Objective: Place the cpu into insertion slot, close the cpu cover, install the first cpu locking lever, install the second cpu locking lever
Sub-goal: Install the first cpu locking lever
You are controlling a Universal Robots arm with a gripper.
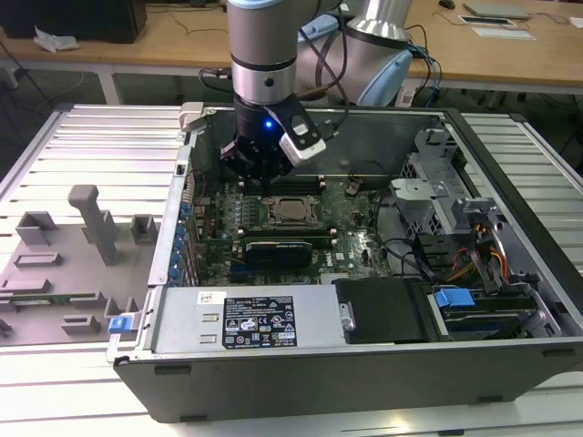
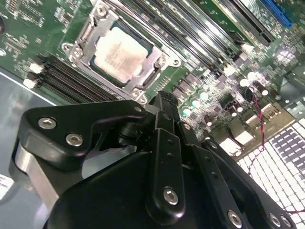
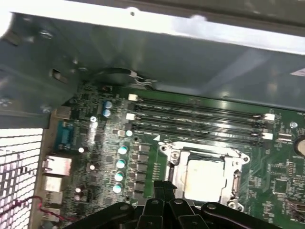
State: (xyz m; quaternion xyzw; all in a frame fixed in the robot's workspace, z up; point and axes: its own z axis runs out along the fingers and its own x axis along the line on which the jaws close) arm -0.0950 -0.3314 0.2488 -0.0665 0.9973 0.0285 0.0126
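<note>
While the tool (image 2: 167, 101) is clenched on nothing, just beside the socket, the cpu (image 2: 119, 55) is seen seated in the insertion slot (image 2: 101, 72), framed by the lowered cpu cover (image 2: 86, 40), on the green board (image 2: 28, 28) inside the open case (image 1: 510, 182).

Shut above cpu (image 3: 206, 177); memory slots (image 3: 195, 121), case wall (image 3: 167, 62) alongside.

Exterior view overlooks case (image 1: 364, 373); both wrist views share cpu (image 2: 119, 52) (image 3: 205, 179).
</note>
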